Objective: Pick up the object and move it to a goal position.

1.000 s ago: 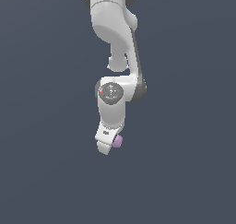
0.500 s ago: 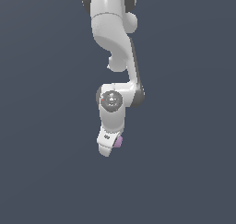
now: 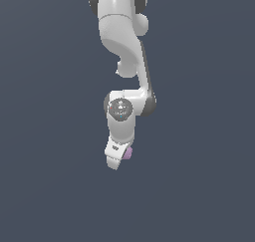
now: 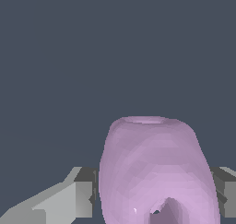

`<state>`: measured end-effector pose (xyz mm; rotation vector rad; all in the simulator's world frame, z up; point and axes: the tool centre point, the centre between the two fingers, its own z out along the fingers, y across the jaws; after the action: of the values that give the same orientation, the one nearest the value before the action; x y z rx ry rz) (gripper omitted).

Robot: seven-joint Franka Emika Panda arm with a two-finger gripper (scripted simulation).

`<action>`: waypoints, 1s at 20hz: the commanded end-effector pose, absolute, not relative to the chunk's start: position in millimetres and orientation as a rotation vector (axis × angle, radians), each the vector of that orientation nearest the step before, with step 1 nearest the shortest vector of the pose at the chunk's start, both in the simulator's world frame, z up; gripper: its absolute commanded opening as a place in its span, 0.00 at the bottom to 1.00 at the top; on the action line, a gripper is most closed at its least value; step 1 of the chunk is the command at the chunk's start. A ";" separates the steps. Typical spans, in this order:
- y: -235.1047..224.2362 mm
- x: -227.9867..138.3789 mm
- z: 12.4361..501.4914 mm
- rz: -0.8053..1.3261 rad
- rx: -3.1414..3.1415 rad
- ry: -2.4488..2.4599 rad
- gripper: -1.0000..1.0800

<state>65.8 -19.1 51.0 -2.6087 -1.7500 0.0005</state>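
Observation:
The object (image 4: 154, 168) is a pale pinkish-purple rounded lump with a dimple. In the wrist view it fills the space between the two grey fingers (image 4: 83, 191), which press on its sides. In the exterior view only a small purple part of the object (image 3: 128, 154) shows beside the white gripper (image 3: 119, 159), which points down at the end of the white arm. The gripper is shut on the object, which still rests on the dark ground.
The white arm (image 3: 122, 42) reaches down from the top of the exterior view. All around is a plain dark grey-blue ground (image 3: 50, 186) with no other objects or edges in view.
The gripper has come down a little. The gripper has just closed on the object.

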 end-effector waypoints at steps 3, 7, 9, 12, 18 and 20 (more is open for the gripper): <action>-17.4 65.7 52.5 0.000 -2.609 -1.750 0.00; -2.9 65.1 63.1 0.000 -2.609 -1.750 0.00; 10.4 64.8 72.9 0.000 -2.609 -1.750 0.00; 37.3 64.3 92.3 0.001 -2.609 -1.751 0.00; 80.4 65.0 123.8 0.001 -2.609 -1.751 0.00; 87.3 65.6 128.8 0.001 -2.609 -1.751 0.00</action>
<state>65.5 82.1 124.6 -2.6069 -1.7542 -0.0016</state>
